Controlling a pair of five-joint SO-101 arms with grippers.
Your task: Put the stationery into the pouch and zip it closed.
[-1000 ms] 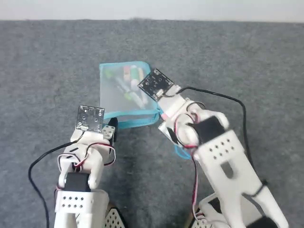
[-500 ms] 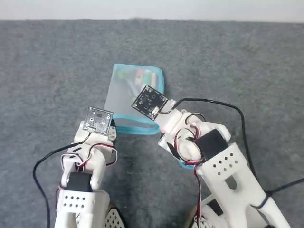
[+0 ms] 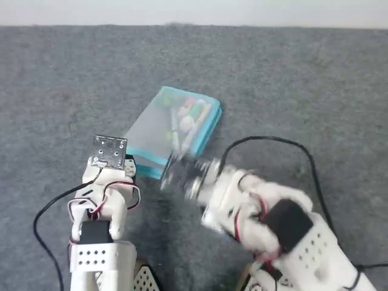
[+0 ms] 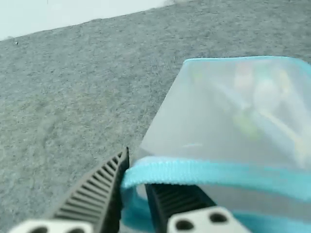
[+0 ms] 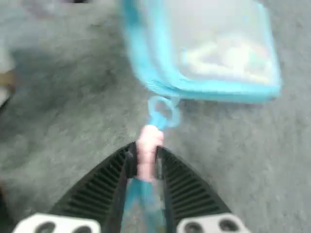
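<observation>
Entry, changes only.
- Pouch (image 3: 176, 130): swung clockwise. The far end, formerly square to 12 o'clock, now points to about 1 o'clock, and the body lies skewed.
- My right gripper (image 5: 145, 150): drawn back toward 6 o'clock, from over the pouch's top to beyond its near edge, with the zip pull (image 5: 148, 145) pinched between its jaws.
- My left gripper (image 4: 136, 170): shifted slightly toward 3 o'clock, then back toward 9 o'clock.

place: lab bench | robot arms (image 3: 100, 212) | grey felt mat (image 3: 60, 73) | white wall (image 3: 194, 11)
</observation>
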